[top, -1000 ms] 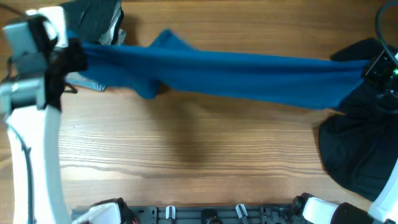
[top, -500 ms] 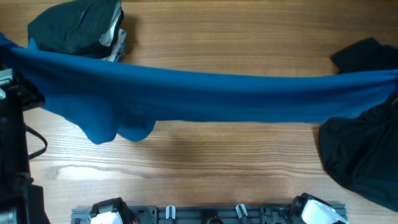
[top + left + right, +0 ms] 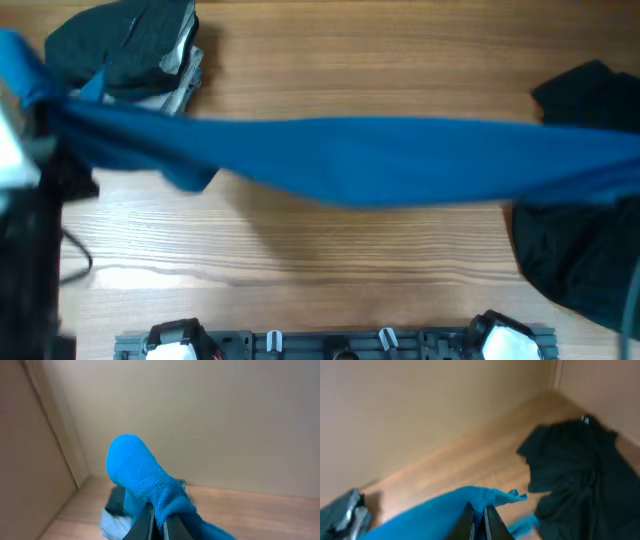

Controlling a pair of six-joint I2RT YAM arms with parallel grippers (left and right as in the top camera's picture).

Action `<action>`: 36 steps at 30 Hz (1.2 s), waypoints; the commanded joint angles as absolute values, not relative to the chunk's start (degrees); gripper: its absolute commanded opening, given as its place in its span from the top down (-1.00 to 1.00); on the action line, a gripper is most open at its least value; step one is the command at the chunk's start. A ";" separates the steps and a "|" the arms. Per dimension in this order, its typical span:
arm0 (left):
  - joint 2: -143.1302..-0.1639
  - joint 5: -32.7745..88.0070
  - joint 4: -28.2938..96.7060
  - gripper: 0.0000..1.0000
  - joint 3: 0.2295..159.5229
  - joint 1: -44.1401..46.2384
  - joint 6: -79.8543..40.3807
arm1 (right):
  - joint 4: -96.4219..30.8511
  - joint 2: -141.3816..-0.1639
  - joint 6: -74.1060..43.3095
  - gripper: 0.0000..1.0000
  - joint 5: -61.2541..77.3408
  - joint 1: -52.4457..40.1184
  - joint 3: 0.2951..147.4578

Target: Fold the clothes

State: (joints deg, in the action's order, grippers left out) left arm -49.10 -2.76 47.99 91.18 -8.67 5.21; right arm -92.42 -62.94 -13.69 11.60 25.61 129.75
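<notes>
Shirt (image 3: pixel 380 160): solid deep blue, knit weave visible close up. Loose garment (image 3: pixel 575 255): solid black. Folded stack (image 3: pixel 130 45): black on top, pale grey below. Table (image 3: pixel 350 270): light brown, wood-grain streaks.

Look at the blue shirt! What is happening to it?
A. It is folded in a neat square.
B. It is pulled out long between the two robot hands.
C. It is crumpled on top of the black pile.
B: the blue shirt runs as one long band across the overhead view, with the left gripper pinching one end and the right gripper pinching the other.
</notes>
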 commanded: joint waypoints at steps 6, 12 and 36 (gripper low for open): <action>-56.84 0.25 43.46 0.92 92.20 -8.73 6.83 | -91.83 -71.57 -14.09 0.91 7.25 25.96 129.99; -88.07 17.52 34.41 0.92 92.23 -4.01 6.79 | -91.53 -99.50 -5.78 0.88 15.97 25.15 129.99; -110.15 12.97 59.68 -0.80 86.76 1.69 7.29 | -92.14 -108.64 -4.69 -0.44 16.53 24.23 125.10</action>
